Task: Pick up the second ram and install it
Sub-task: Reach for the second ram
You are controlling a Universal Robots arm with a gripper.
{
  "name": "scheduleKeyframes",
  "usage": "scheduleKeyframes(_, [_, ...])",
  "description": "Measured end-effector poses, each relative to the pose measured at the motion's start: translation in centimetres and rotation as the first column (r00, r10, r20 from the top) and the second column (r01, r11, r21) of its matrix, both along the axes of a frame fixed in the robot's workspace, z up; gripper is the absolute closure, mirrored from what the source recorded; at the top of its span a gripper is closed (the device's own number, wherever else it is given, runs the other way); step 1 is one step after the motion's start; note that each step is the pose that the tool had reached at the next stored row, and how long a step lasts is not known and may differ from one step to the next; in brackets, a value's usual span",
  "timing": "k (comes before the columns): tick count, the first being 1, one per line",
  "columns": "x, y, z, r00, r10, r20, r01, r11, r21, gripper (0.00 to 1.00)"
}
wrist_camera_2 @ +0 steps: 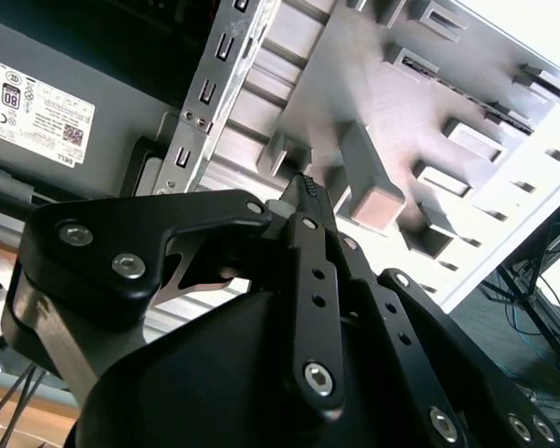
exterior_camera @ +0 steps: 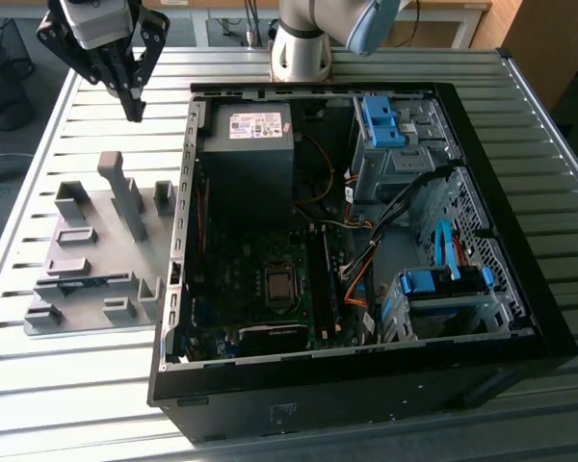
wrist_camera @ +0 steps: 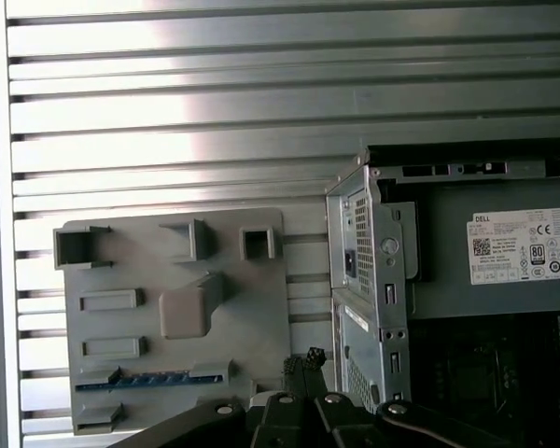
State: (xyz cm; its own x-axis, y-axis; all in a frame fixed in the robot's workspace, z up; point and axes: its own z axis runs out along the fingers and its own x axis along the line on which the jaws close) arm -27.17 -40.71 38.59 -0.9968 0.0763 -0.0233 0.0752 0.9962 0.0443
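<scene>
- The end effector [exterior_camera: 133, 106] hangs clenched and empty above the surface [exterior_camera: 67, 404], near the grey fixture [exterior_camera: 101, 217].
- The ram [wrist_camera: 154, 379] sits in a fixture slot, well apart from the fingers, beside the open case [exterior_camera: 318, 409].
- Risk, as I judge it: if the fingers come down still clenched, they would strike the ram's edge. A tilted grip could jam it in the slot.

We see a slatted metal worktop [exterior_camera: 77, 404] carrying an open black computer case [exterior_camera: 366, 399], its power supply [exterior_camera: 246, 159] and blue drive brackets [exterior_camera: 380, 120] exposed. Just beside the case, on the exterior view's left, lies a grey fixture plate [exterior_camera: 116, 258].
</scene>
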Motion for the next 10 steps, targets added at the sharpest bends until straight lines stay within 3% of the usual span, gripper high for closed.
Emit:
scheduleKeyframes(7, [-1.5,-0.06,-0.05,1.0,0.0,-0.0001,0.0,1.0,-0.0001,0.9])
scheduleKeyframes(10, [-2.0,-0.45,-0.14,1.0,0.0,0.0,0.0,1.0,0.0,0.9])
